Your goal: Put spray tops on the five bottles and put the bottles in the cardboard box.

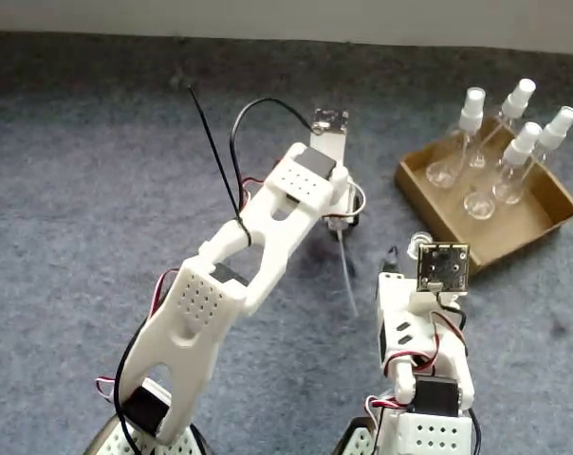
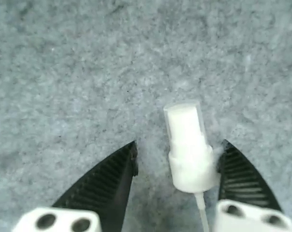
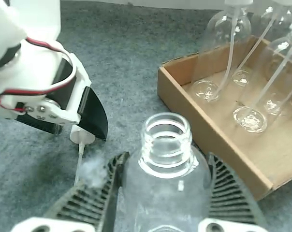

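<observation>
While the left pincer (image 2: 180, 144) stands wide over the grey worktop (image 1: 97, 171), a white spray top (image 2: 189, 154) lies between its two black fingers.
- Spray top: close against one finger (image 2: 235, 169), a clear gap to the other. Whether it touches the near finger I cannot tell. Its thin tube trails back under the pincer; in the high view the tube (image 1: 347, 275) runs along the worktop from beneath the left arm's tip.
- Cardboard box (image 1: 528, 223): open, low-walled, resting on the worktop. Four clear bottles (image 1: 512, 169) stand upright inside, each with a white spray top on, grouped in the half of the box away from the arms. The half nearer the arms is bare cardboard.
- Right pincer (image 3: 166, 157): closed on the fifth bottle (image 3: 166, 140), one ribbed finger on each side of its shoulder. The bottle is upright, the neck thread is bare, and no spray top is on it. It is held just outside the box, beside the wall (image 3: 209, 130) nearest the arms.
- Relative layout: the left pincer and the loose spray top (image 3: 81, 136) sit near the held bottle, on its side away from the box. They are apart from the bottle and further from the box than it is.
</observation>
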